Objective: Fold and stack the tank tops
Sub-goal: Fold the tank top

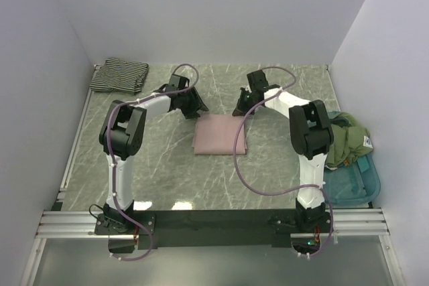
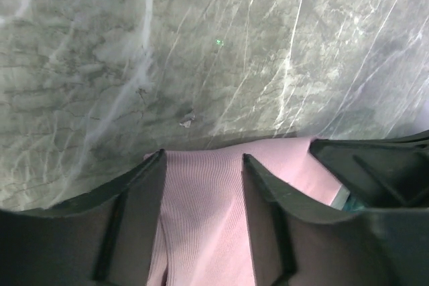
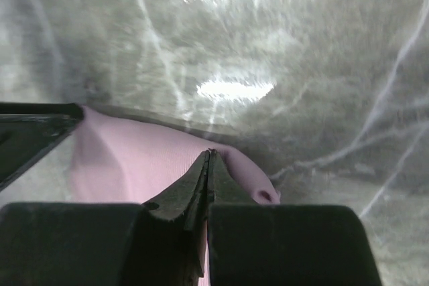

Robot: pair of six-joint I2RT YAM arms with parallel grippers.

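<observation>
The mauve-pink tank top lies folded into a rectangle in the middle of the marble table. My left gripper is at its far left corner. In the left wrist view my left gripper is open, its fingers straddling the pink fabric. My right gripper is at the far right corner. In the right wrist view my right gripper is shut, with the pink fabric's edge pinched between the fingers. The striped tank top lies folded at the back left corner.
A teal tray stands at the right edge with an olive-green garment piled on it. White walls close in the table at the back and both sides. A metal rail runs along the left edge.
</observation>
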